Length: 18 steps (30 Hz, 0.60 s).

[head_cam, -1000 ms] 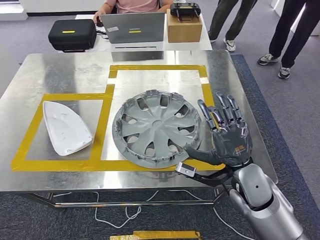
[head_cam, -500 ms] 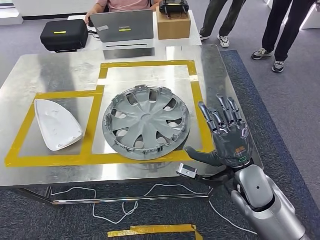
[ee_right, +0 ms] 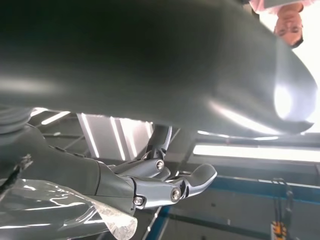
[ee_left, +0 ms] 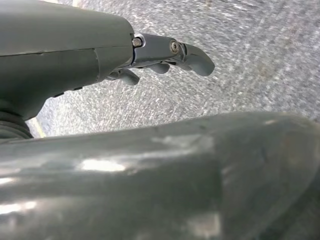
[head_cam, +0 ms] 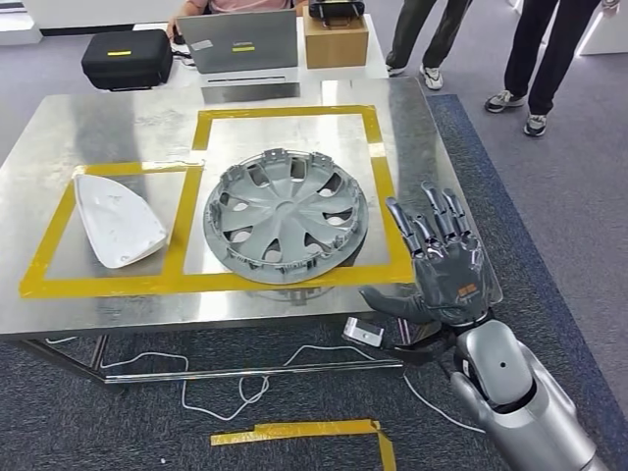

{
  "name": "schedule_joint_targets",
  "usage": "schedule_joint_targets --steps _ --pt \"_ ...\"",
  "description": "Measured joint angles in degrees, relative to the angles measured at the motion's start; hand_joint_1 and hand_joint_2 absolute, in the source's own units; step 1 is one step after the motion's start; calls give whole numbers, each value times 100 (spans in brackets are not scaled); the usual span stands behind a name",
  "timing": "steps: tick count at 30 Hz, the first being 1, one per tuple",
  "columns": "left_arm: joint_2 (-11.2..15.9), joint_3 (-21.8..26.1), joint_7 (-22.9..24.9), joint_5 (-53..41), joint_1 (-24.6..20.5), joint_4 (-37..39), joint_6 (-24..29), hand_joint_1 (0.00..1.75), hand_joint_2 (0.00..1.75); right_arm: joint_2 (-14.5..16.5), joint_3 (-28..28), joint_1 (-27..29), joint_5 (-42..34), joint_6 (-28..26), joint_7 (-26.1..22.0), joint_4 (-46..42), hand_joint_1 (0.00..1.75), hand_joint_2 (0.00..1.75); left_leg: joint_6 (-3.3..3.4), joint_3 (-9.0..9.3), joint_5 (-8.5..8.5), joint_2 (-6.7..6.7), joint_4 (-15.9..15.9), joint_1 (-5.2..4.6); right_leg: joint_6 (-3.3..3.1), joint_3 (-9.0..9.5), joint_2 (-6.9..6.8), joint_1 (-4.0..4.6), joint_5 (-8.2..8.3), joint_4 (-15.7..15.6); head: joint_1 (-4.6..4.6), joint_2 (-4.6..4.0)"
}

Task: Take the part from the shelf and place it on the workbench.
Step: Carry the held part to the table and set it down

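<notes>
Nearest, the right hand (head_cam: 444,270) hovered with fingers spread, holding nothing, at the table's (head_cam: 111,304) near edge. Just beyond, the grey wheel cover (head_cam: 285,214) lay flat inside the yellow tape frame (head_cam: 382,177), so placement looked done.

I see my right hand (head_cam: 444,270) at about four o'clock on its silver arm (head_cam: 518,402), palm down, fingers (head_cam: 433,221) spread and empty, while my left hand (ee_left: 113,55) hangs with fingers loosely extended.
</notes>
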Motion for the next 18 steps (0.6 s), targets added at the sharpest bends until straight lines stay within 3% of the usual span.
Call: schedule_joint_targets --steps 2,3,6,7,8,9,11,12,13,14,16,17,18 --pt "-10 4 0 3 2 5 -1 0 0 -10 10 -2 -10 15 2 0 0 0 63 -84 145 33 -48 9 63 -68 7 -12 -56 23 2 -1" --pt "-15 6 0 3 3 8 -1 0 0 -19 14 -6 -16 21 3 0 0 0 101 -151 230 52 -76 20 86 -145 10 -12 -243 162 9 -1" --pt "-18 19 0 8 5 11 -2 0 0 -40 26 -11 -31 49 8 2 0 0 171 -407 441 83 -83 10 128 -432 5 -18 -1075 1224 31 1" --pt "-17 25 0 9 7 11 -2 0 0 -43 31 -7 -34 59 8 3 0 0 173 -494 504 88 -79 1 140 -453 3 -18 -1180 1529 31 0" --pt "-17 31 0 11 7 12 -2 0 0 -44 34 -4 -35 68 10 3 0 0 168 -578 566 92 -74 -6 146 -390 2 -18 -1155 1654 30 0" --pt "-19 37 0 12 7 12 -2 0 0 -45 35 -2 -38 78 13 4 0 0 159 -657 626 94 -69 -11 143 -212 0 -18 -1036 1556 31 -1" --pt "-24 43 0 13 6 12 -2 0 0 -45 35 -14 -46 96 23 2 0 0 129 -780 734 92 -48 -25 104 442 -19 -7 -837 834 31 0" --pt "-26 45 -1 14 6 12 -2 0 0 -45 34 -27 -50 102 30 -5 0 0 111 -829 777 93 -26 -36 80 813 -32 2 -841 370 26 -1" --pt "-28 47 -2 16 6 13 -2 0 0 -45 33 -37 -51 105 37 -13 0 0 87 -869 823 93 -4 -44 56 1056 -43 14 -895 11 19 0" --pt "-29 50 -4 17 7 15 -2 0 0 -45 33 -43 -52 107 43 -19 0 0 61 -904 871 95 11 -46 32 1185 -48 28 -945 -205 17 0" --pt "-21 61 -8 22 16 25 0 0 0 -46 34 -34 -53 115 53 -23 0 0 -4 -954 951 87 17 -31 -27 1137 -50 26 -919 -301 15 1" --pt "-20 69 -9 24 25 31 2 0 0 -47 35 -30 -54 124 59 -23 0 0 -44 -979 896 71 44 -23 -68 1115 -54 16 -859 -306 12 0" --pt "-20 77 -9 26 39 37 4 0 0 -48 33 -29 -57 134 68 -22 0 0 -85 -1018 734 53 149 -11 -111 1081 -59 2 -797 -315 -1 -1"
